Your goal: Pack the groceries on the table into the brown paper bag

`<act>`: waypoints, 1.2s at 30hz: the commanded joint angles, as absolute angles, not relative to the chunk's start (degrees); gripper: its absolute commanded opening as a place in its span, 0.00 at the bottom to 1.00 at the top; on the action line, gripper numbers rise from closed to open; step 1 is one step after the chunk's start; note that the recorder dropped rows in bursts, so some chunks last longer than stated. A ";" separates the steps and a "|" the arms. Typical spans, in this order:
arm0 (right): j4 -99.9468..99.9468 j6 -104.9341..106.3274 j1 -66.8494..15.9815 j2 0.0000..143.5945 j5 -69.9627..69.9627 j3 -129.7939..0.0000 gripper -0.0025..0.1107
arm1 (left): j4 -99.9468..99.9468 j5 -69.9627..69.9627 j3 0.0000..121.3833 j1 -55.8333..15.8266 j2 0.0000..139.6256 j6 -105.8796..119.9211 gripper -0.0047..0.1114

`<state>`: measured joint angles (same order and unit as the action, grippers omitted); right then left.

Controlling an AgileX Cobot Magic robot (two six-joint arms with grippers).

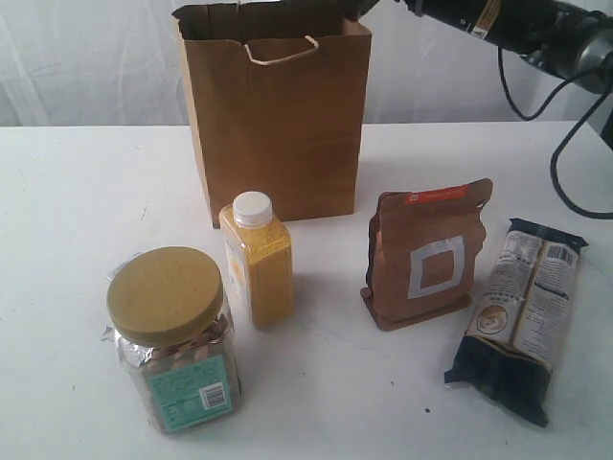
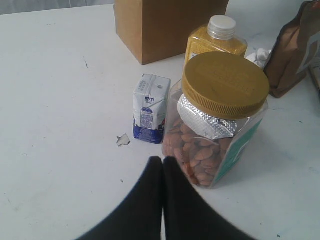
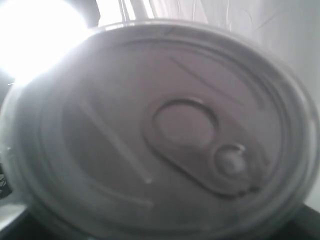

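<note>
The brown paper bag [image 1: 278, 125] stands open at the back of the white table [image 1: 67, 211]. In front of it stand the yellow white-capped bottle [image 1: 257, 259], the yellow-lidded jar [image 1: 172, 335] and the copper-brown pouch [image 1: 426, 254]. The dark-blue/cream packet [image 1: 522, 316] lies at the right. The pull-tab can [image 3: 165, 135] fills the right wrist view, lid towards the camera, and hides the right fingers. It is held in the air. My left gripper [image 2: 163, 162] is shut and empty, just short of the jar [image 2: 220, 115] and the white-blue carton [image 2: 150, 107].
My right arm [image 1: 508, 24] reaches in from the top right, ending above the bag's mouth at the frame edge. Black cables [image 1: 565, 163] hang at the far right. A small torn scrap [image 2: 122, 140] lies on the table beside the carton.
</note>
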<state>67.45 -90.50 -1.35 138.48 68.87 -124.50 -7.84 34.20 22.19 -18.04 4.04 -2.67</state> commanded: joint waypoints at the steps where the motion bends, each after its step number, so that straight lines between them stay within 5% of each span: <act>1: 65.05 -89.56 -1.93 140.00 69.96 -125.20 0.02 | -8.81 33.88 21.77 -17.78 4.03 -2.87 0.04; 13: 65.09 -88.65 -3.93 140.35 69.96 -125.20 0.04 | -8.91 33.89 21.77 -17.78 4.03 -2.87 0.04; 20: 65.44 -86.58 -4.22 140.35 69.96 -125.20 0.52 | -8.91 33.89 21.77 -17.78 4.03 -2.87 0.04; 36: 90.27 -80.98 -6.98 136.90 58.52 -125.20 0.55 | -8.91 33.89 21.77 -17.78 4.03 -2.87 0.04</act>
<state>88.46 -82.88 -6.37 137.73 59.95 -124.99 -7.84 34.20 22.19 -18.04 4.04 -2.67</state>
